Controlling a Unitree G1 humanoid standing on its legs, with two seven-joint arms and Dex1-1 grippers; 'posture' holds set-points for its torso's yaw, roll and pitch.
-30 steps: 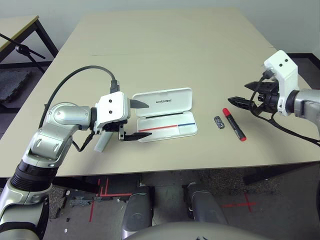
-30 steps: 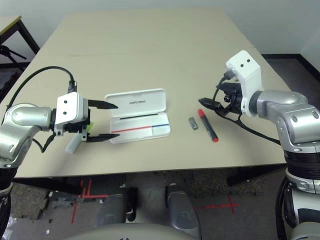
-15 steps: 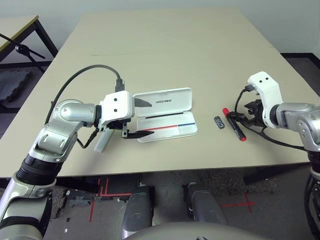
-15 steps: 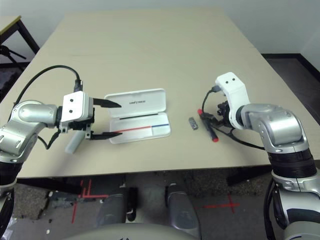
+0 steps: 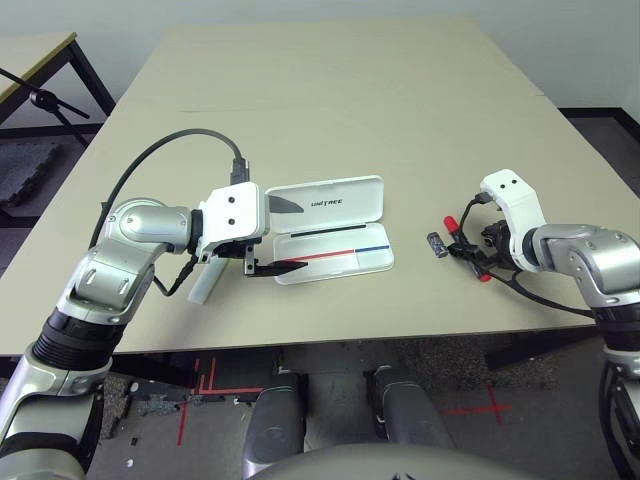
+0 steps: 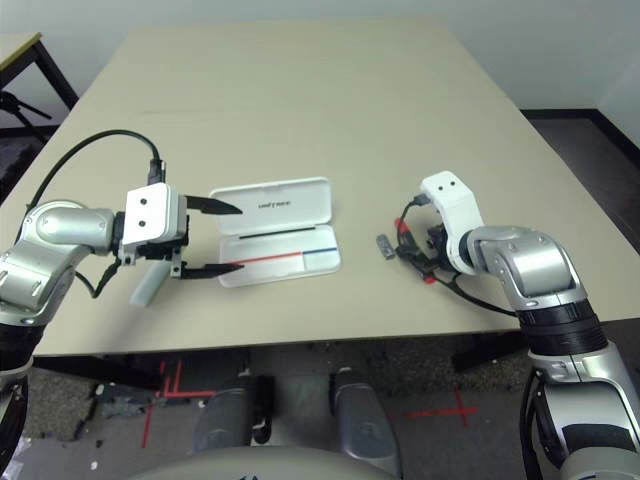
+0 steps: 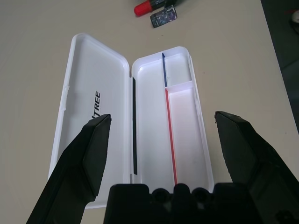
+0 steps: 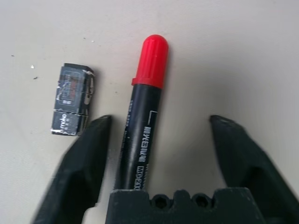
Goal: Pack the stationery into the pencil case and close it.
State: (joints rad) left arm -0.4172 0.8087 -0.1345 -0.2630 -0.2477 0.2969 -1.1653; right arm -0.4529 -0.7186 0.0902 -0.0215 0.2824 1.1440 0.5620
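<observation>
between the fingers of the right claw (image 8: 154,140) lies the marker (image 8: 142,126) — black barrel, red cap pointing away from the wrist. the fingers (image 8: 79,163) stand apart on either side of the barrel, not yet pressing it. just outside one finger sits the grey block (image 8: 71,105), near but apart from the marker. on the table (image 5: 330,110), the marker (image 5: 470,245) and block (image 5: 436,245) lie well apart from the case (image 5: 330,230), which rests open in front of the left claw (image 7: 161,135); its jaws are spread wide on nothing, framing the tray and lid. beside the left claw's wrist lies the pale highlighter (image 5: 205,283).

handling, as a judgement: the marker looks light, rigid and smooth — a round barrel that may roll or twist if pinched off-centre. the middle of the black barrel looks the best hold, clear of the cap and of the block. the block is tiny and light, likely to be nudged by a finger. the case is stiff, thin plastic, apt to slide when loaded.

change from a second ago: the right claw hung above the table beyond the marker; it has come down over it and its fingers are as wide apart as before. the left claw has edged a little closer to the case, jaws unchanged.
</observation>
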